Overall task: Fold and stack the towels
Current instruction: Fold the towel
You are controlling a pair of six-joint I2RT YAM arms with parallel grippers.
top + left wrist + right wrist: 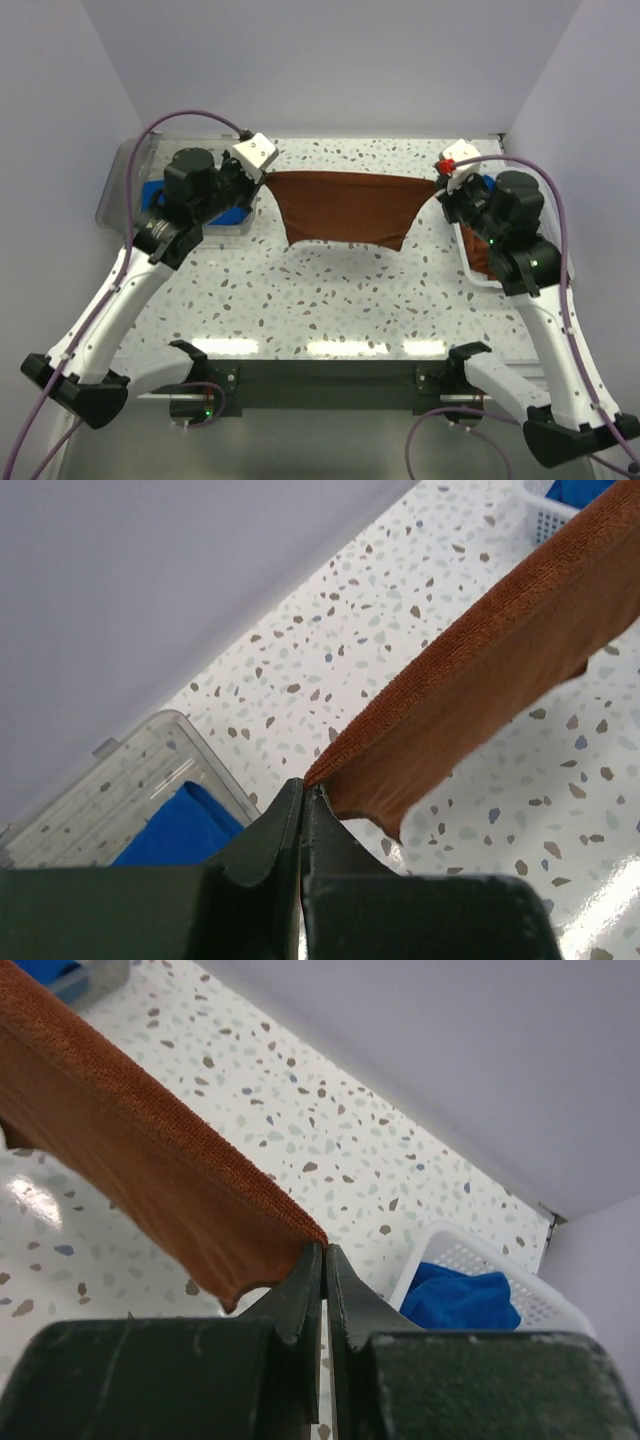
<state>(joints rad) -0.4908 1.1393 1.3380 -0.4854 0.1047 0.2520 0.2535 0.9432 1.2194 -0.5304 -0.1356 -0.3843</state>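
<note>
Rust-brown towel (345, 205), hanging spread between your two grippers in the upper middle of the top view, above the speckled table (330, 310). Nearest you, its loose lower edge is drooping toward the tabletop and arching up in the middle; whether it is touching the surface is hard to tell. Just behind that, its top hem is running taut and nearly level from left to right, so its long axis is lying across the frame, with one flat face turned toward you. Your left gripper (303, 790) is pinching the towel's left top corner, jaws closed on it. Your right gripper (325, 1252) is pinching the right top corner the same way. To fold cleanly, you are probably best lowering both corners together at equal height, hem straight, lower edge landing first. Farther out, a blue towel (180, 830) is lying in the clear tray (150, 750) at upper left. A second blue towel (460, 1300) is sitting in the white basket (455, 1252) at right.
</note>
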